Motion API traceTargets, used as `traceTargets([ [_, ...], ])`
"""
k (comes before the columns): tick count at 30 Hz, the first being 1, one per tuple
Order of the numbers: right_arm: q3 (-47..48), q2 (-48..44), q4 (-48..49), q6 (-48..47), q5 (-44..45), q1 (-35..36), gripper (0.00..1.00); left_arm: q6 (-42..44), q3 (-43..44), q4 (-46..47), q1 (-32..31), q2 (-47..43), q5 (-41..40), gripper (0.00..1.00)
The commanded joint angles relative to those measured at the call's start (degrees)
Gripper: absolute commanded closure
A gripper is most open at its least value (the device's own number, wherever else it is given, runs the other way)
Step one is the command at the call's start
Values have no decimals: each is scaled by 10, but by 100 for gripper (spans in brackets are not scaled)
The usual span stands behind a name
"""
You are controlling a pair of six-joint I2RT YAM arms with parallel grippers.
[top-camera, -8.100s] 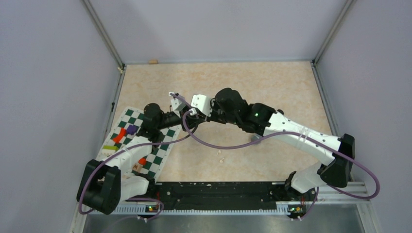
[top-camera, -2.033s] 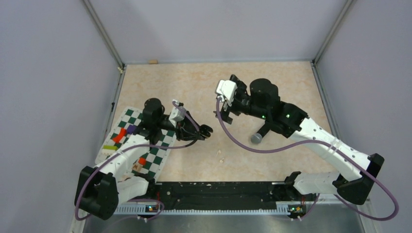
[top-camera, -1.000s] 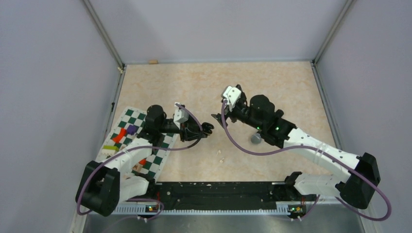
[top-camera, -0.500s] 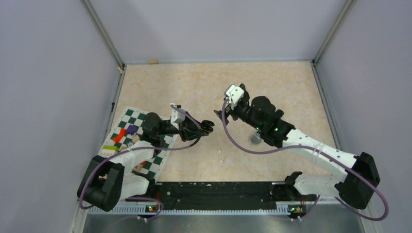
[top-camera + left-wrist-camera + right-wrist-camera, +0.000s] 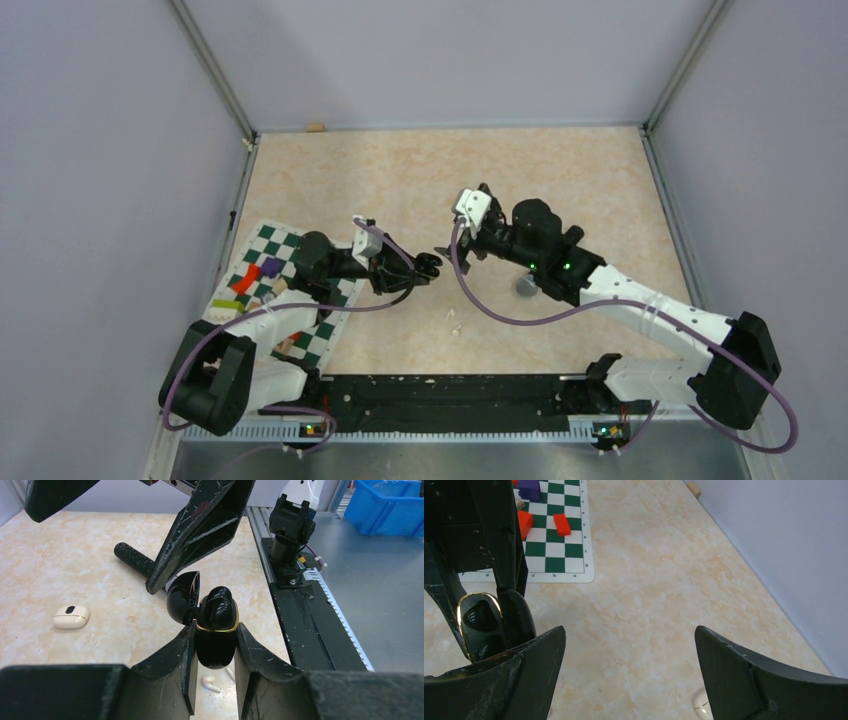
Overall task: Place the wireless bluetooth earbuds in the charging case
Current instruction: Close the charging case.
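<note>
The left gripper (image 5: 216, 632) is clamped on a glossy black, gold-rimmed charging case (image 5: 218, 611), lid hinged open, with rounded black shapes in its wells. The right gripper (image 5: 629, 632) stands wide apart just beyond that lid, holding nothing. Beneath the left claw tiny white earbuds (image 5: 209, 682) lie on the mottled beige table (image 5: 75, 580), with a smooth white oval case (image 5: 71, 616) farther left, a green chequered mat (image 5: 559, 555) under the left arm, and plain lilac walls (image 5: 450, 60) around.
</note>
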Motion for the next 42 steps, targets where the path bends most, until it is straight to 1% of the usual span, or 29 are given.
traceTargets([
  [1,-3,-2,3,-9,-29,-5,1,10,11,9,-2,3,11,100],
  [7,1,-4,-8,-9,-50,-5,1,19,13,-3,-2,4,11,100],
  [31,0,-11,-15,-14,-55,-5,1,34,16,-23,-2,2,10,100],
  [36,1,-17,-28,-18,-85,-5,1,36,16,-25,-2,1,7,100],
  [42,5,-29,-57,-28,-157,-5,1,44,18,-38,-2,2,-3,100],
])
